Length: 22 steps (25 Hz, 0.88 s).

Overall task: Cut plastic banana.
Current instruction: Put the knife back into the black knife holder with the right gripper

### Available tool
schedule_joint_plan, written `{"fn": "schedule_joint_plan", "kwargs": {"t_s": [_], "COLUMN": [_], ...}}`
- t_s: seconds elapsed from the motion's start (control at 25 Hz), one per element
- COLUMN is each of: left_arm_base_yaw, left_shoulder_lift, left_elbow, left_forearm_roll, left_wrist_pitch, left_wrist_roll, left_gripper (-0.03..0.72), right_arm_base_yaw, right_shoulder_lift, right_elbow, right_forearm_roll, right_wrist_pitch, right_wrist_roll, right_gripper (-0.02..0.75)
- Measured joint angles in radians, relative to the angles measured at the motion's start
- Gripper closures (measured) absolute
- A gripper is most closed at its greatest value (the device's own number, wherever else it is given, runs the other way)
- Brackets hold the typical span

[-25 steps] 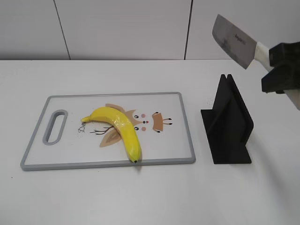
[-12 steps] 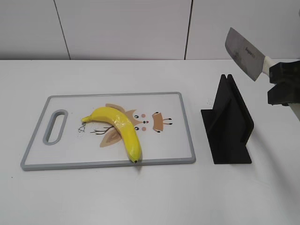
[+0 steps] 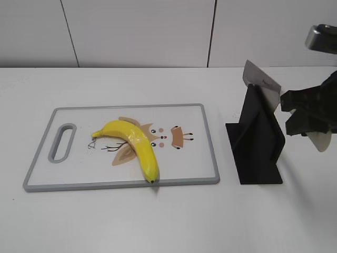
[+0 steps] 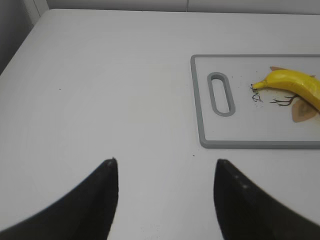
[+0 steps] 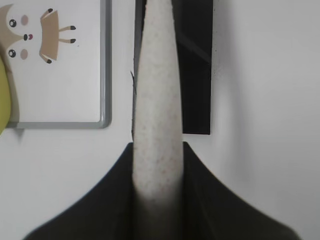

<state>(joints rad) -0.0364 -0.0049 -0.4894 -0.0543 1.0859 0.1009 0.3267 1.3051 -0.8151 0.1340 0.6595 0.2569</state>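
The plastic banana [image 3: 131,143] lies whole on the grey-rimmed cutting board [image 3: 121,184], curving from the middle to the front edge. It also shows in the left wrist view [image 4: 292,82] and as a sliver at the left edge of the right wrist view [image 5: 2,100]. My right gripper [image 3: 308,113] is shut on the white handle [image 5: 155,100] of the knife. The knife's blade [image 3: 260,81] sits down at the slot of the black knife stand [image 3: 258,137]. My left gripper [image 4: 166,165] is open and empty over bare table left of the board; it is out of the exterior view.
The knife stand stands right of the board, close to its right rim [image 5: 105,65], and shows under the handle in the right wrist view [image 5: 197,65]. The board has a handle slot [image 4: 221,94] at its left end. A white wall runs behind the table.
My right gripper has come down and left with the knife. The blade, held high in the air before, now sits at the top of the black stand. The banana has not moved.
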Motion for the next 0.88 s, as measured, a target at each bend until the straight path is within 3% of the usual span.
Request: {"fn": "schedule_joint_plan", "kwargs": {"t_s": [0.4,0.44,0.56,0.6,0.88], "left_arm_base_yaw": [0.000,0.000,0.000,0.000,0.000], "left_shoulder_lift": [0.000,0.000,0.000,0.000,0.000], "left_elbow": [0.000,0.000,0.000,0.000,0.000], "left_forearm_roll": [-0.001,-0.001,-0.001,-0.001,-0.002], "left_wrist_pitch": [0.000,0.000,0.000,0.000,0.000], "left_wrist_roll": [0.000,0.000,0.000,0.000,0.000], "left_gripper": [0.124,0.127,0.132,0.133,0.136], "right_arm_base_yaw": [0.000,-0.001,-0.001,-0.001,-0.001], "right_shoulder_lift": [0.049,0.049,0.050,0.049,-0.100], "right_elbow": [-0.001,-0.001,-0.001,-0.001,-0.001], "right_forearm_roll": [0.067,0.085,0.116,0.118,0.104], "right_wrist_pitch": [0.048,0.075,0.144,0.167,0.237], "right_wrist_roll": [-0.082,-0.102,-0.136,-0.140,-0.146], "right_gripper": [0.549,0.490,0.203,0.158,0.115]}}
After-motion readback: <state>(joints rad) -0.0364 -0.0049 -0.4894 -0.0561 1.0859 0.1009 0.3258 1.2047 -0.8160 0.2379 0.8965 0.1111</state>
